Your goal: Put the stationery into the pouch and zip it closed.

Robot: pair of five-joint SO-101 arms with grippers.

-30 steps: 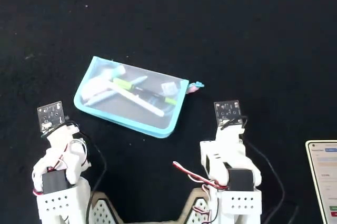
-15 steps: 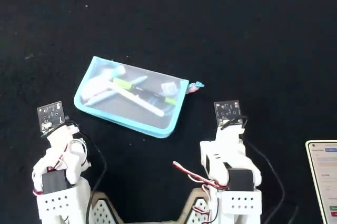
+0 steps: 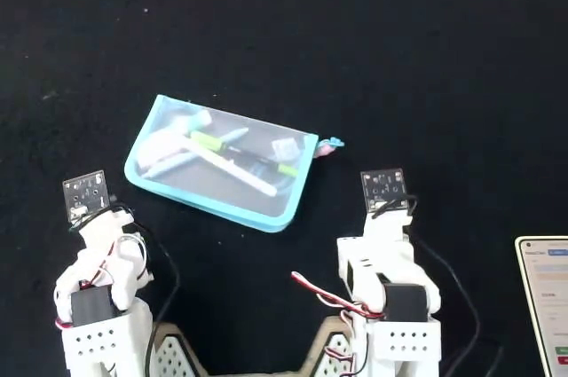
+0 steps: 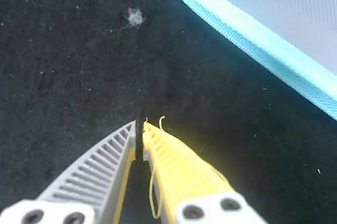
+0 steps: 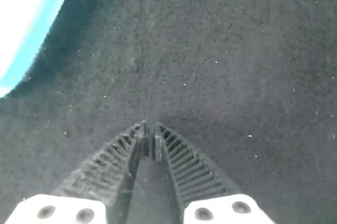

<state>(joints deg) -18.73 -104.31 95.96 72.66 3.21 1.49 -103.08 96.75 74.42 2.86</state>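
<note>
The pouch (image 3: 222, 162) lies on the worktop (image 3: 426, 58), stationery (image 3: 232, 168) inside. The left end effector (image 4: 141, 129) and right end effector (image 5: 149, 132) are closed, empty.

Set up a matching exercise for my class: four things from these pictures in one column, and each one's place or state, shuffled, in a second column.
Things:
1. pouch
2. zip pull
3. left gripper
4. screen

Place or state:
A. fingers shut, holding nothing
B. at the high view's right edge
C. lying flat with pens inside
D. sticking out at the pouch's corner

Pairs: 1-C, 2-D, 3-A, 4-B.
</note>
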